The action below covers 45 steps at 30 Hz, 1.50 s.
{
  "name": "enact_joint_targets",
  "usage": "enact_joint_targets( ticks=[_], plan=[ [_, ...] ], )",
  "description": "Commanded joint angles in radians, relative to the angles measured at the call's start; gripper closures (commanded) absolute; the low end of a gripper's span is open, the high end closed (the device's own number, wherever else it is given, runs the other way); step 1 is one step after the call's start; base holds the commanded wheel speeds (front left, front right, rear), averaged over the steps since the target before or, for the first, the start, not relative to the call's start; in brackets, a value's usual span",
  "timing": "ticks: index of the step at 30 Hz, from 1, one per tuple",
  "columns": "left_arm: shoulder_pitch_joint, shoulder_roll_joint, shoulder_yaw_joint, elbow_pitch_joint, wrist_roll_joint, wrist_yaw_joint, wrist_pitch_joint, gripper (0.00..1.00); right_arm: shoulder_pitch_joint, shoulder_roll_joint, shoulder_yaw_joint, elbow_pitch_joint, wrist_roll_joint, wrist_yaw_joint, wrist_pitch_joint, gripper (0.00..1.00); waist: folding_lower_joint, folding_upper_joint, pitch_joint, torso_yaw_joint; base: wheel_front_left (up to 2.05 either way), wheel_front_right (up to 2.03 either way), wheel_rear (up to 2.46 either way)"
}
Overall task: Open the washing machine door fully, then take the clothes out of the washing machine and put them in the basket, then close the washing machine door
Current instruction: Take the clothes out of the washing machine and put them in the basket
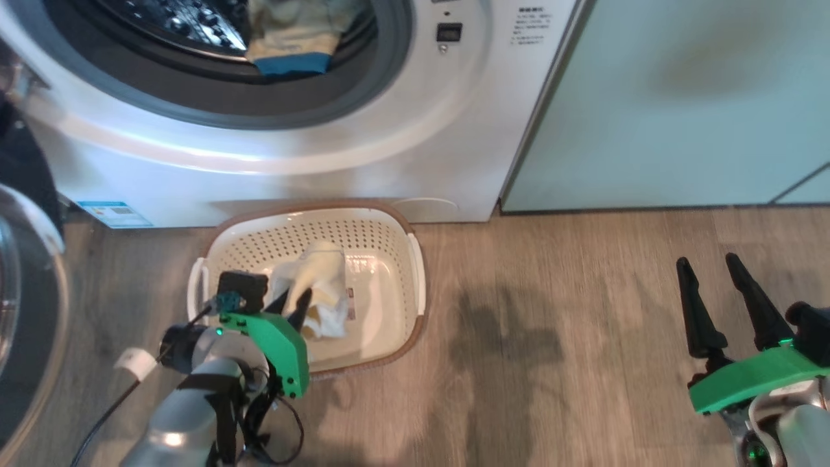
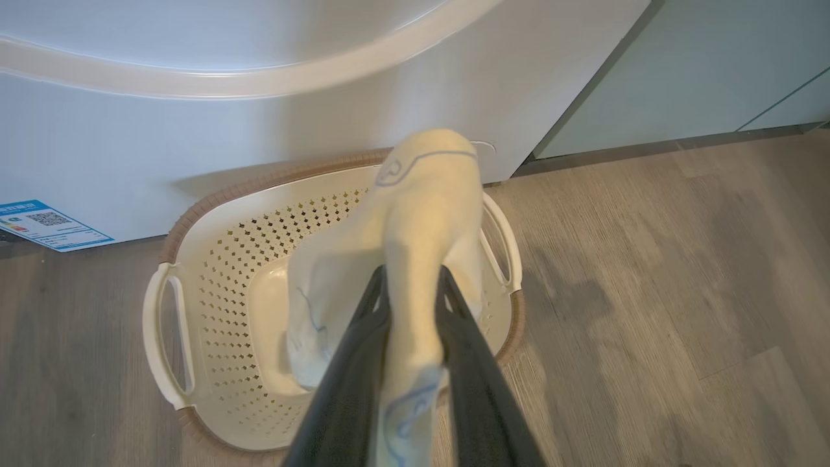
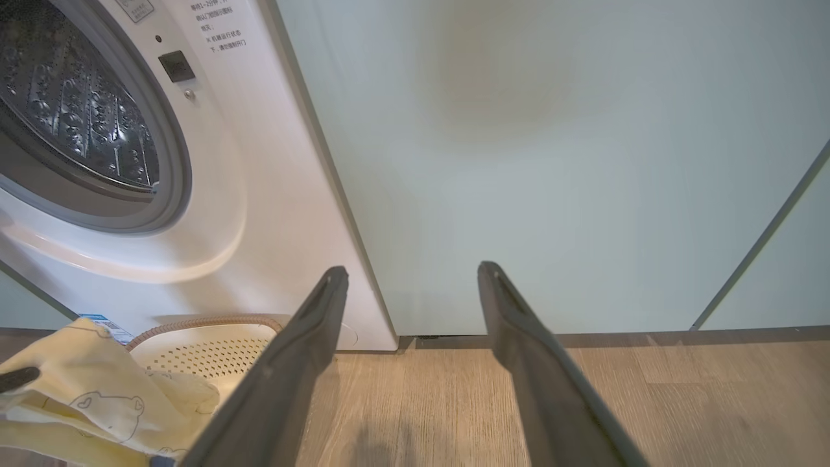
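Observation:
The washing machine (image 1: 363, 149) fills the top of the head view, its drum mouth uncovered. The washing machine door (image 1: 26, 363) is swung out at the left edge. Clothes (image 1: 292, 39), cream with a blue patch, lie inside the drum. On the floor in front stands the cream basket (image 1: 311, 209). Above it my left gripper (image 1: 292, 303) is shut on a cream garment (image 1: 321, 285) that hangs into the basket. In the left wrist view the garment (image 2: 421, 194) is pinched in the left gripper (image 2: 412, 272) over the basket (image 2: 214, 201). My right gripper (image 1: 707, 261) is open and holds nothing, off to the right.
A pale green cabinet (image 1: 681, 104) stands right of the machine, seen close in the right wrist view as the cabinet (image 3: 551, 162) ahead of the right gripper (image 3: 412, 268). Wood floor (image 1: 551, 324) stretches between basket and right arm.

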Motion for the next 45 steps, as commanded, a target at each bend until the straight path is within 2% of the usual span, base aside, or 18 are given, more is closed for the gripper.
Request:
enact_joint_targets(
  ticks=[1, 12, 22, 31, 39, 40, 42, 45],
  plan=[
    [-0.049, 0.023, 0.035, 0.011, -0.004, -0.004, -0.019, 1.0, -0.029, -0.013, 0.019, -0.031, 0.006, 0.003, -0.009, 0.0, -0.0001, -0.0001, 0.031, -0.024, 0.0, 0.0, 0.0],
    [-0.239, 0.027, 0.024, 0.258, -0.009, -0.013, -0.056, 1.0, -0.107, 0.01, 0.034, -0.048, 0.011, 0.003, -0.009, 0.0, -0.0001, -0.0001, 0.191, -0.097, 0.0, 0.0, 0.0],
    [-0.346, 0.045, 0.076, 0.458, -0.062, 0.001, -0.078, 1.0, -0.178, 0.021, 0.053, -0.058, 0.015, 0.003, -0.009, 0.0, -0.0001, -0.0001, 0.31, -0.166, 0.0, 0.0, 0.0],
    [-0.379, 0.065, 0.092, 0.494, -0.086, 0.038, -0.027, 1.0, -0.222, 0.025, 0.058, -0.063, 0.017, 0.003, -0.009, 0.0, -0.0001, -0.0001, 0.381, -0.197, 0.0, 0.0, 0.0],
    [-0.39, 0.094, 0.105, 0.502, -0.106, 0.091, 0.011, 1.0, -0.249, 0.037, 0.063, -0.068, 0.013, 0.003, -0.009, 0.0, -0.0001, -0.0001, 0.436, -0.212, 0.0, 0.0, 0.0],
    [-0.391, 0.097, 0.105, 0.502, -0.107, 0.095, 0.009, 0.96, -0.251, 0.038, 0.063, -0.068, 0.013, 0.003, -0.009, 0.0, -0.0001, -0.0001, 0.438, -0.213, 0.0, 0.0, 0.0],
    [-0.392, 0.099, 0.105, 0.503, -0.109, 0.1, 0.004, 0.8, -0.252, 0.038, 0.062, -0.067, 0.013, 0.003, -0.009, 0.0, -0.0001, -0.0001, 0.44, -0.214, 0.0, 0.0, 0.0],
    [-0.389, 0.098, 0.105, 0.503, -0.11, 0.105, -0.018, 0.5, -0.249, 0.038, 0.059, -0.063, 0.013, 0.003, -0.009, 0.0, -0.0001, -0.0001, 0.433, -0.211, 0.0, 0.0, 0.0]
  ],
)
